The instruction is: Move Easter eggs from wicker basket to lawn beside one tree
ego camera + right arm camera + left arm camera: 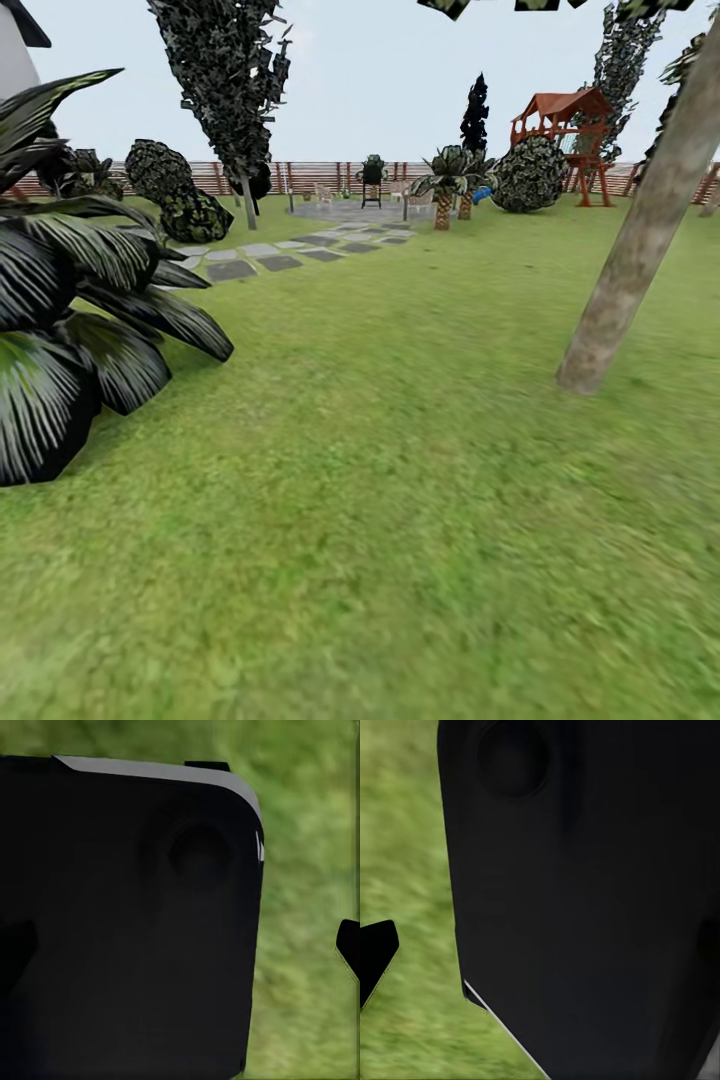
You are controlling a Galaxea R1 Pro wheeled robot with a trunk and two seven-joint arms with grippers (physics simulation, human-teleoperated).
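The eggs and the wicker basket are out of view. The lawn (400,500) spreads out ahead of me as mottled green grass. A tree (630,270) with a pale grey-beige trunk leans up at the right, its foot in the grass close by. In the left wrist view my left gripper (540,952) is open, one black fingertip (375,956) showing over grass and a black robot panel behind the gap. My right gripper (180,945) is open too in the right wrist view, with a fingertip (349,945) at the frame's edge. Neither holds anything.
A big dark palm-like plant (70,320) crowds the near left. Grey stepping stones (280,255) lead to a round stone patio (350,212) far ahead. Another tree with dark shard foliage (225,80), bushes, small palms (445,185), a red playset (565,130) and a fence stand at the back.
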